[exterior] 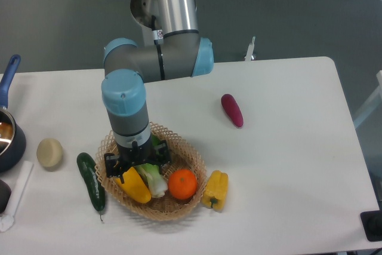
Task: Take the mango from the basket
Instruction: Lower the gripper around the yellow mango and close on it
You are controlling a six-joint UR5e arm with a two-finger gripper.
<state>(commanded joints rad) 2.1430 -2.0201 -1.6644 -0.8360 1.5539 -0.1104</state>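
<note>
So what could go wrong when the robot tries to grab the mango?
The mango lies tight against the leafy green vegetable, so the gripper could pinch the leaves too, or squeeze only the mango's end so it slips. The orange sits close by and might get bumped. A finger might also catch the basket, whose woven rim is open lattice.

The pincer point(129, 170) hid the upper end of the mango point(136, 188), and its fingertips could not be made out, so whether the jaws touched the fruit was unclear. The arm's wrist covered the back of the basket point(188, 198). The left edge cut off a blue-handled pot point(7, 129).
</note>
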